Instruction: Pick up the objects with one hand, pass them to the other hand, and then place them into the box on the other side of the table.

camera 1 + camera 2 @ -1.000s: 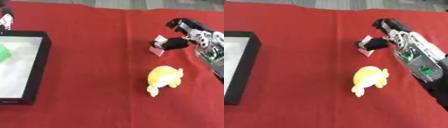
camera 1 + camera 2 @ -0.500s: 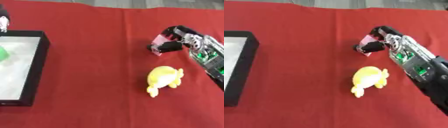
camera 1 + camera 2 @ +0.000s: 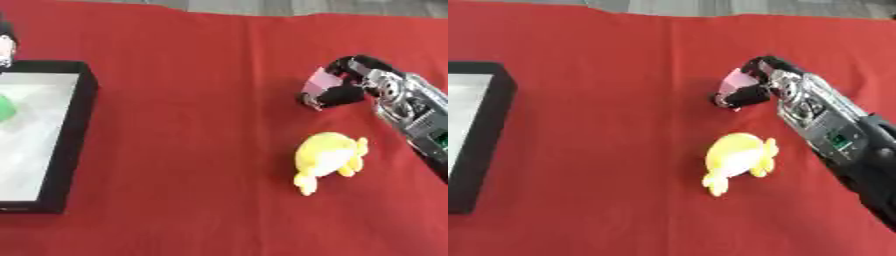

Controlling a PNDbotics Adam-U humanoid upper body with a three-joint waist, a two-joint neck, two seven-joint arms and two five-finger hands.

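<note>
Since one second ago, the right hand (image 3: 350, 82) is closing its fingers around the small pink object (image 3: 318, 80), which before was only beside the fingertips. Now the fingers and thumb are curling on this pink thing and pinching it, low over the red tablecloth (image 3: 192, 125); I cannot tell if it is lifted or is touching the cloth. It is lying at about 2 o'clock from the table's middle. No writing or label is readable on it, only a pink face with a dark edge.

At 6 o'clock from the hand, a yellow plush toy (image 3: 325, 159) is lying on the cloth, near but apart from the hand. On the arm, a green board is showing; no letters are readable there.

At 9 o'clock, the black box (image 3: 77, 145) with a white inside is sitting on the cloth, and something green (image 3: 5, 107) is lying in it at the picture's edge. The left hand (image 3: 6, 42) is showing only partly at the upper left corner; whether its fingers are apart or together I cannot tell.
</note>
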